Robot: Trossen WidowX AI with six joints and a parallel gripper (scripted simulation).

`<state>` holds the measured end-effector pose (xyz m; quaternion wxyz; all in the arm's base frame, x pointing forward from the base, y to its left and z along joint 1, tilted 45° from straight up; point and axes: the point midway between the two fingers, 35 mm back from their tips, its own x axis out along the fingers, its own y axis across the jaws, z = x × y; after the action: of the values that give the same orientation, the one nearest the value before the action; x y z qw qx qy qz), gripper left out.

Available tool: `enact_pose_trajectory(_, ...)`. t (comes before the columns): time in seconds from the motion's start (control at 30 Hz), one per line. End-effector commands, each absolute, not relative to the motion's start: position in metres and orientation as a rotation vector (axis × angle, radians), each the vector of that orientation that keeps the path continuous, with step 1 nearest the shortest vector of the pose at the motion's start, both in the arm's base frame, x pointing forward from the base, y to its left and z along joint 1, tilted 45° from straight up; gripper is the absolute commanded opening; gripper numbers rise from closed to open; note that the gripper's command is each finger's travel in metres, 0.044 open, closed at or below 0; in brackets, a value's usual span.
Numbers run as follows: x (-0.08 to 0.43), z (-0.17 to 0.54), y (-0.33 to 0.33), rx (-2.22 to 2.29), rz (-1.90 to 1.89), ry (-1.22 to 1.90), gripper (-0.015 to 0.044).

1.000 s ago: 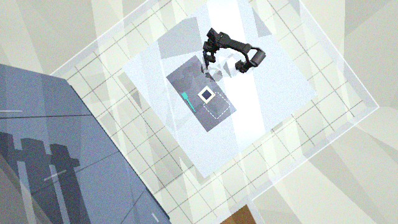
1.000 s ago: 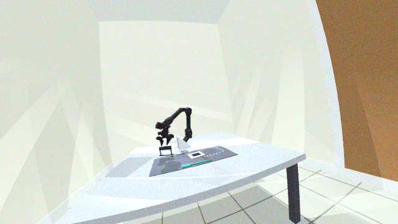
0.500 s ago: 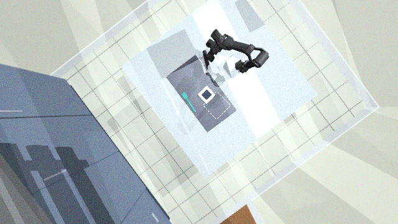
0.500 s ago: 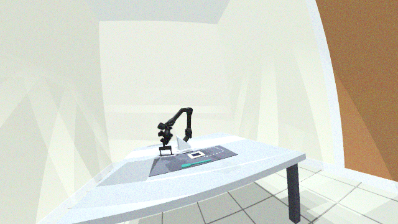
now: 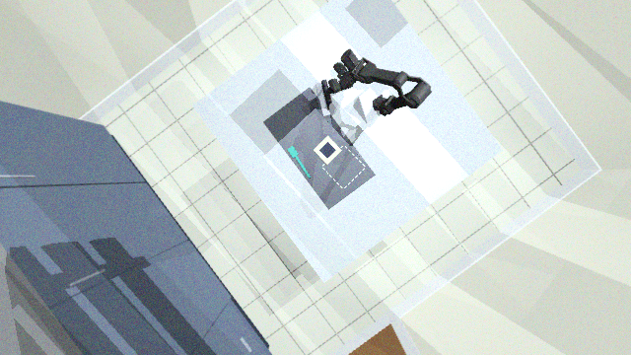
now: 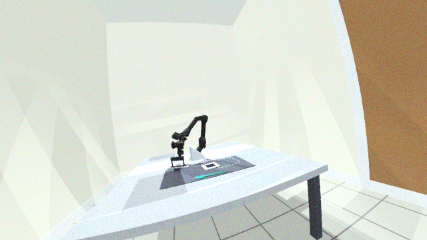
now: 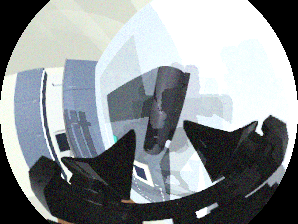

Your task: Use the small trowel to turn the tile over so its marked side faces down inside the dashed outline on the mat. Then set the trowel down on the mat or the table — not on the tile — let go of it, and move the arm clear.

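The trowel (image 5: 327, 99) (image 6: 173, 159) (image 7: 167, 100) stands at the mat's back end, its black bar handle raised on two posts over a flat pale blade. My gripper (image 5: 329, 86) (image 6: 180, 154) (image 7: 158, 128) is open, low over the handle. In the wrist view the handle shows between the two fingertips, not gripped. The tile (image 5: 327, 150) (image 6: 210, 165) (image 7: 141, 173) lies flat on the mat (image 5: 325, 194) (image 6: 167, 183), cream border and dark square up. It lies at one side of the dashed outline (image 5: 344, 187), mostly outside it.
A teal tool (image 5: 302, 164) (image 6: 210, 175) with a long thin handle lies along the mat's edge. A pale angular object (image 5: 356, 108) (image 6: 197, 154) stands between the mat and the arm's base. The table (image 5: 320, 256) (image 6: 133, 217) extends around the mat. Strong shadows cross the mat's back end.
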<state>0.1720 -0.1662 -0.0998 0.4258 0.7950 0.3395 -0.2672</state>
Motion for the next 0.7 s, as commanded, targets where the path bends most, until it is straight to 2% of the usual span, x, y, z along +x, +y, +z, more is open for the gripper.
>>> enact_pose_trajectory(0.0,0.1697,-0.0969,-0.1607,2.131,-0.733,0.775,0.03)
enact_pose_trajectory(0.2,0.1675,-0.0934,-0.155,2.294,-0.804,0.684,0.03)
enact_pose_trajectory(0.67,0.1747,-0.1011,-0.1536,2.297,-0.809,0.682,0.03)
